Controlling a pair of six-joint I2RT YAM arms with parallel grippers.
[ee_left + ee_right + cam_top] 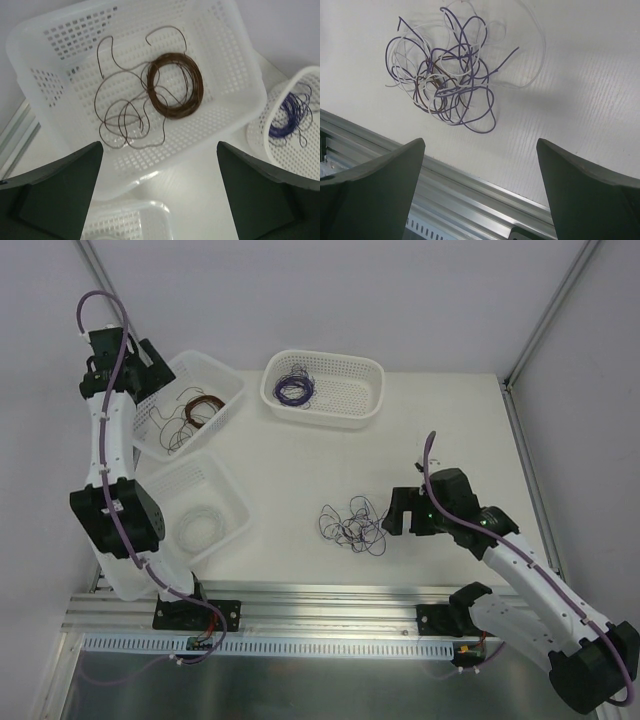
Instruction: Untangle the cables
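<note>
The cables (352, 525) lie as a loose knotted clump of purple, whitish and brown wire on the table, right of centre. In the right wrist view the clump (445, 85) sits ahead of my right gripper (480, 195), which is open and empty, apart from it. From above, the right gripper (392, 513) stands just right of the clump. My left gripper (160, 190) is open and empty above the near wall of a white basket (30, 45), where loose brown wire loops (125, 120) lie beside a brown coil (175, 85). From above, the left gripper (148, 360) is at the back left.
Three white perforated baskets stand on the table: back left (222, 380) with brown wire, back middle (375, 390) with a purple coil (293, 390), front left (235, 500) with a whitish coil (200, 525). An aluminium rail (470, 200) runs along the near edge.
</note>
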